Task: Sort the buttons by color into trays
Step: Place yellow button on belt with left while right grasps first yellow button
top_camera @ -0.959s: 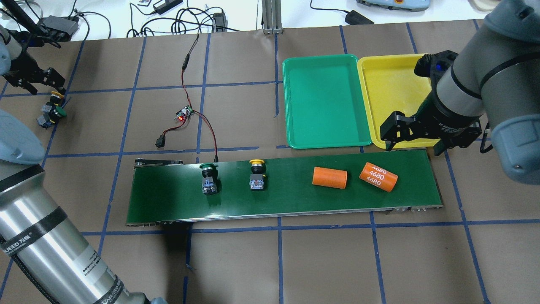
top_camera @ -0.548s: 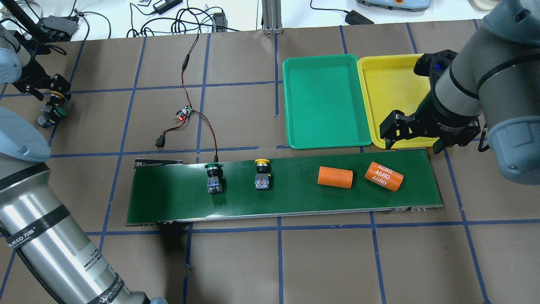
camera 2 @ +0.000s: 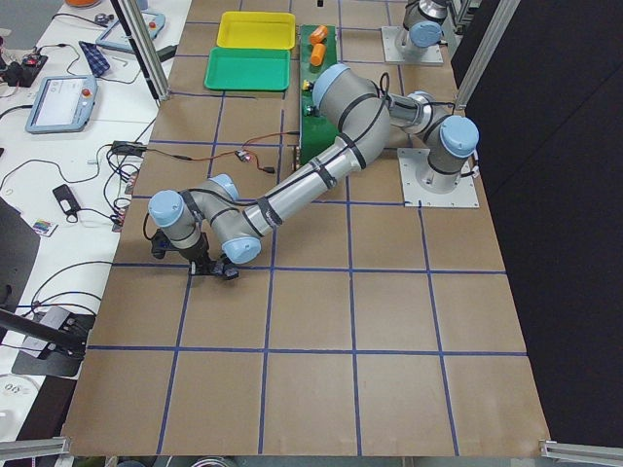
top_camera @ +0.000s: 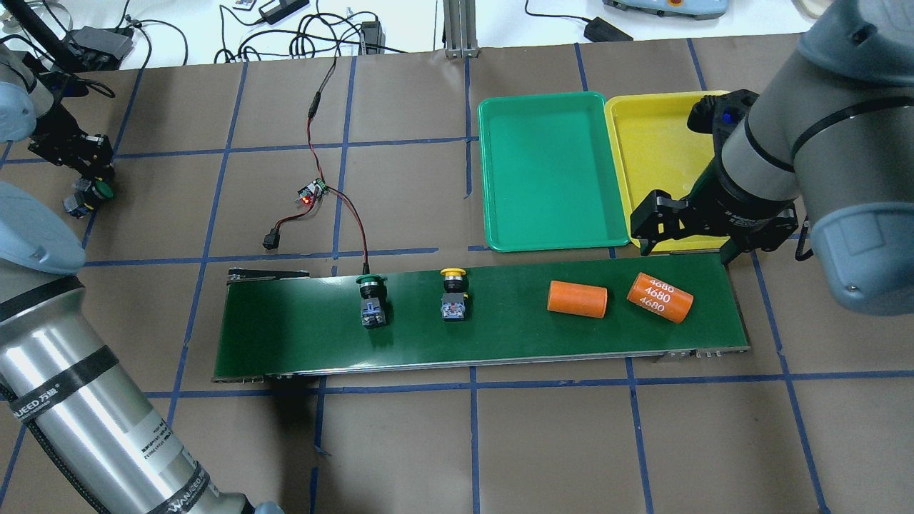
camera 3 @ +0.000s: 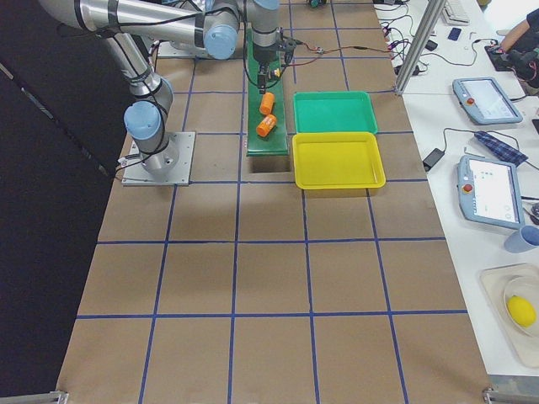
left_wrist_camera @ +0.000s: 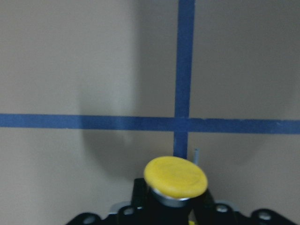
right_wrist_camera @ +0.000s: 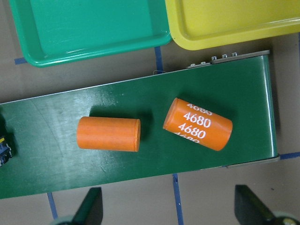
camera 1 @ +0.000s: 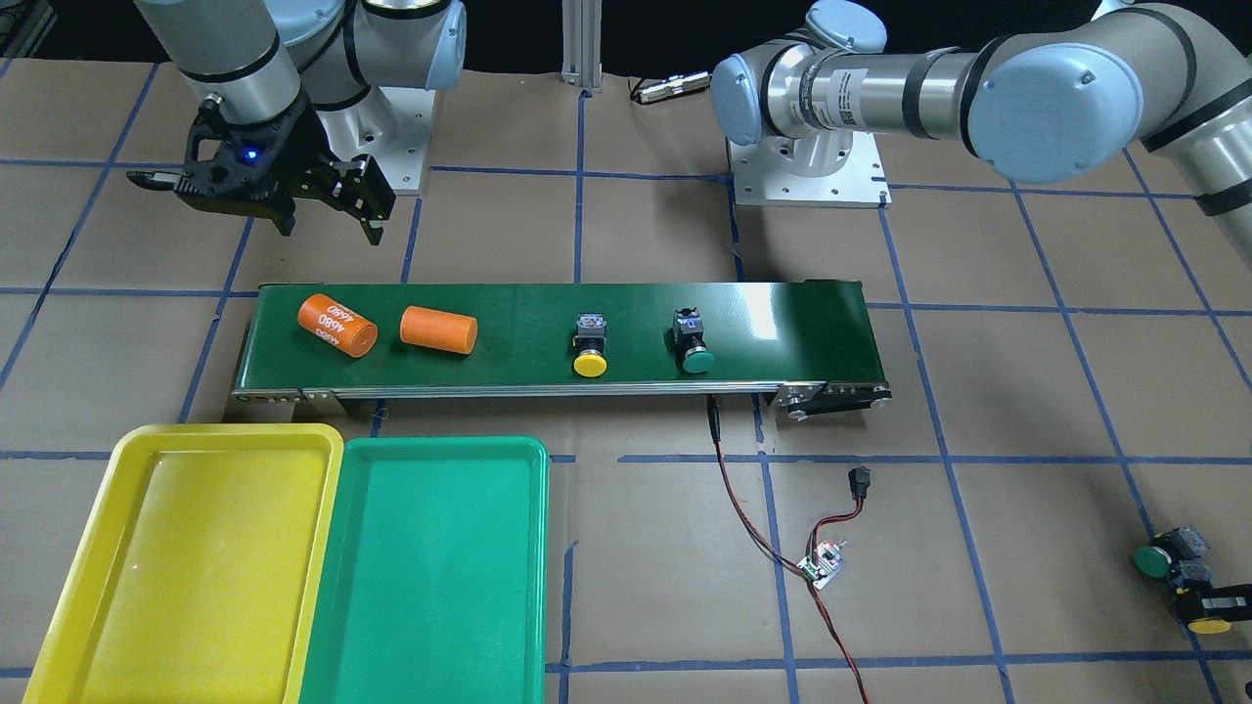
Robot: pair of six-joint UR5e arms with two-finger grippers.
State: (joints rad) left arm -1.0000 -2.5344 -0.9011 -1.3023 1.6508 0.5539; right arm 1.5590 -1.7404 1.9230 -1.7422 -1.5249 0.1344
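Right gripper (top_camera: 685, 251) hovers, jaws spread, at belt's (top_camera: 300, 335) three o'clock end, probably awaiting buttons (top_camera: 371, 303). Left gripper (top_camera: 87, 168) straddles yellow button (left_wrist_camera: 175, 177); grip unclear.

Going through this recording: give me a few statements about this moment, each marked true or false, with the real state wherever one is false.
1. The yellow tray and the green tray are both empty. True.
2. Two green buttons lie on the conveyor belt. False: one green-capped button and one yellow-capped button lie there.
3. The right gripper is shut on an orange cylinder. False: it is open, and the plain orange cylinder and the 4680 cylinder lie free on the belt.
4. A second green button sits on the table, off the belt, close to the left gripper. True.
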